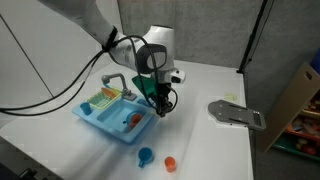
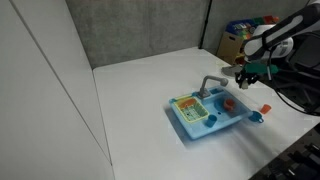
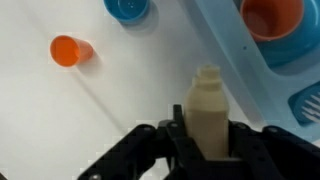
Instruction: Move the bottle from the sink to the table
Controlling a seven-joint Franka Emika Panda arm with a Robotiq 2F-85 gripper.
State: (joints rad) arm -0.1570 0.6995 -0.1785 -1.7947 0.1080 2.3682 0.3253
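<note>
My pincer pinches the bottle neck-down over the white surface, just outside the sink at one o'clock. An orange cup sits at ten o'clock and a blue cup farther off at eleven.

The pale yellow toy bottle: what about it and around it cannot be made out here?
Pale yellow toy bottle: base hidden by the black gripper, wrist view; too small to make out clearly in both exterior views.
Small blue cup: cut off by the top edge, wrist view.
Light blue plastic sink: cut off by the right edge, wrist view.
</note>
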